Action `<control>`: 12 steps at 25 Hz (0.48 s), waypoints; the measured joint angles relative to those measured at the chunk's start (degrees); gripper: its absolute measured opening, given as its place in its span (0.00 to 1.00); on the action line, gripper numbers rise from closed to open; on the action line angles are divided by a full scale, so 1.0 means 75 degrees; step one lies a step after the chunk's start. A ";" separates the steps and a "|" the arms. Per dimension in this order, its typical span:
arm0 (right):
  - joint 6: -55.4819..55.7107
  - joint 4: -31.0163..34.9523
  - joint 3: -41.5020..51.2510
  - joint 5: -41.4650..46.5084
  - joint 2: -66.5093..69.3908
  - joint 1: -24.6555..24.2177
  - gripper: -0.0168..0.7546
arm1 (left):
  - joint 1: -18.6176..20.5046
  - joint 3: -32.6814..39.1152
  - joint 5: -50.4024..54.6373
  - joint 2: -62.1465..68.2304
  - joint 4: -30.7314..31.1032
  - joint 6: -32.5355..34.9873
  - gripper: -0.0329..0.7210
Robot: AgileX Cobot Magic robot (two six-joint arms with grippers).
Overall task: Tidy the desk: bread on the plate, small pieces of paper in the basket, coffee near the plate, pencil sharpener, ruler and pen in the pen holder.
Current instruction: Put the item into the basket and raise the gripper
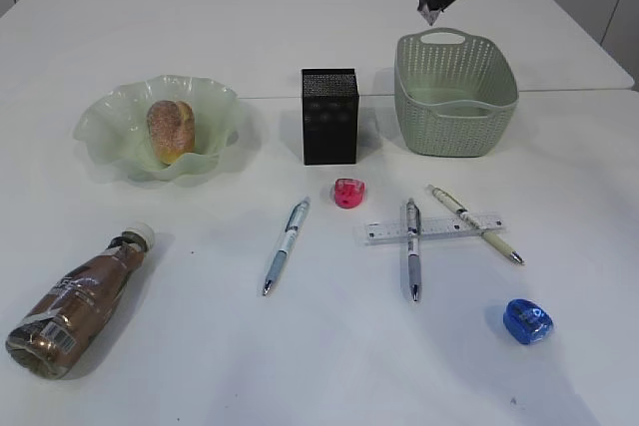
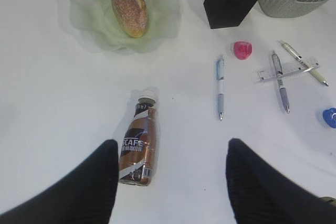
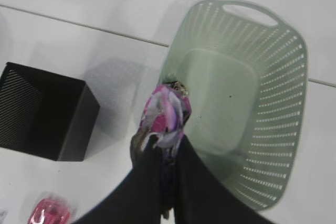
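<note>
Nearest the front edge of the white desk (image 1: pixel 300 366), toward the left corner, the coffee bottle (image 1: pixel 80 301) lies on its side with its white cap pointing toward the plate; it probably needs to be stood up beside the plate. The left hand (image 2: pixel 170 182) hovers above it with its dark fingers (image 2: pixel 92 182) spread wide and nothing between them, well placed to come down on the bottle. Toward the front right a blue pencil sharpener (image 1: pixel 527 321) sits alone. Further in, across the middle, lie a blue-grey pen (image 1: pixel 286 244), a second pen (image 1: pixel 412 248) crossing the clear ruler (image 1: pixel 434 227), and a cream pen (image 1: pixel 474 222) slanting over the ruler's right end, with a pink sharpener (image 1: pixel 349 193) just beyond; none of this stationery is in the holder yet. Behind them stand, left to right, the wavy pale green plate (image 1: pixel 105 122) with the bread (image 1: pixel 171 130) already resting in it, the black mesh pen holder (image 1: pixel 329 115) at centre, and the sage-green basket (image 1: pixel 454 97), whose inside looks bare. The right hand (image 3: pixel 167 129) is raised near the basket's left rim, clamped on a crumpled pink-and-white scrap of paper (image 3: pixel 165 114), apparently carried there to be dropped in; it seems not quite over the middle yet. The desk is plain, with a seam running across behind the basket, and pale wall panels close the far side.
</note>
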 joint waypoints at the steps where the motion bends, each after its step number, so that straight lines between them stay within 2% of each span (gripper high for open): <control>1: 0.0075 -0.0138 0.0000 -0.0229 0.0152 -0.0173 0.06 | 0.0000 0.0000 0.0000 0.0000 0.0000 0.0000 0.65; 12: 0.0351 -0.0364 0.0000 -0.0806 0.0978 -0.0950 0.06 | 0.0000 0.0000 0.0000 0.0000 -0.0029 0.0000 0.65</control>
